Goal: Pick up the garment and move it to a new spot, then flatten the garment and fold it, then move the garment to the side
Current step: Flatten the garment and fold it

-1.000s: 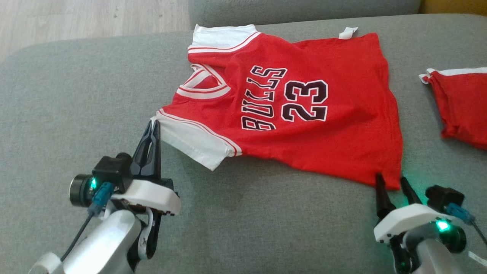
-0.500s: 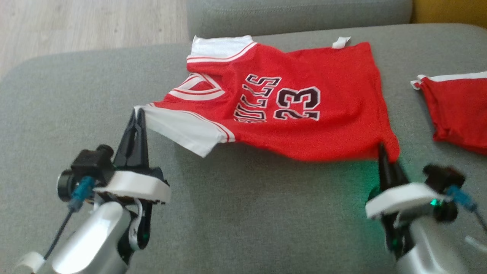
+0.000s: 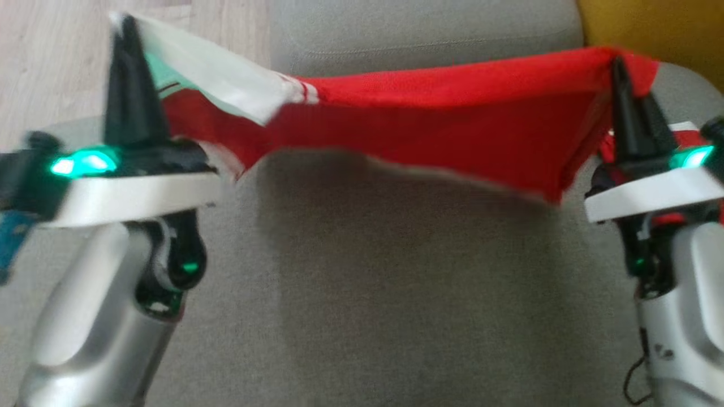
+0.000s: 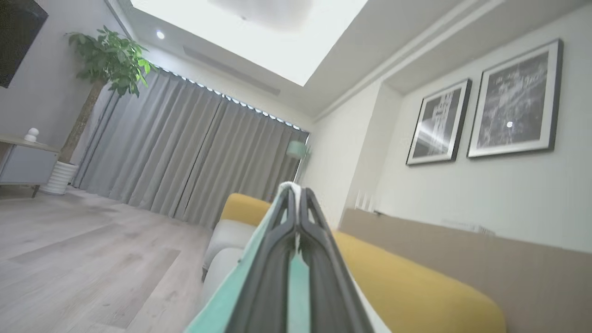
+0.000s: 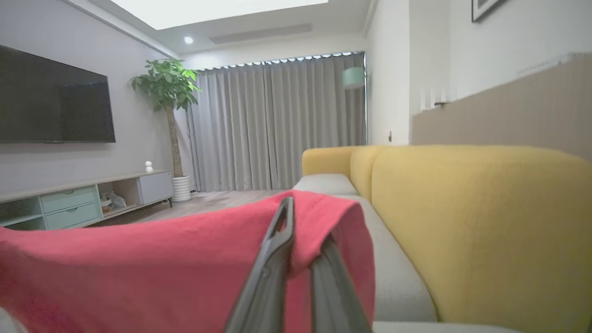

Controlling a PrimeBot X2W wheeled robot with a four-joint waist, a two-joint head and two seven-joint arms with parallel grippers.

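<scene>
Grey sofa seat (image 3: pixel 396 294), plain weave, bordered by wooden floor (image 3: pixel 56 56) at upper left and yellow backrest (image 3: pixel 650 22) at upper right. Item 1: garment (image 3: pixel 430 113), red jersey with white sleeve (image 3: pixel 226 79), off the seat and slung in the air between 2 claws, middle sagging, lower edge hanging free above the cushion. Item 2: left claw (image 3: pixel 125 25), closed tight on the sleeve's edge, with only a thin lip of cloth past the tips. Item 3: right claw (image 3: pixel 617 65), closed on a red hem corner, cloth draped over its tips. Step judged: carrying to the new spot. Handling note: move both claws together at 1 height and with even spacing, so neither pinch takes the pull; the sleeve grip looks likelier to slip. On arrival, lower the hanging edge first and draw back gently, so the cloth lands spread, not bunched.
</scene>
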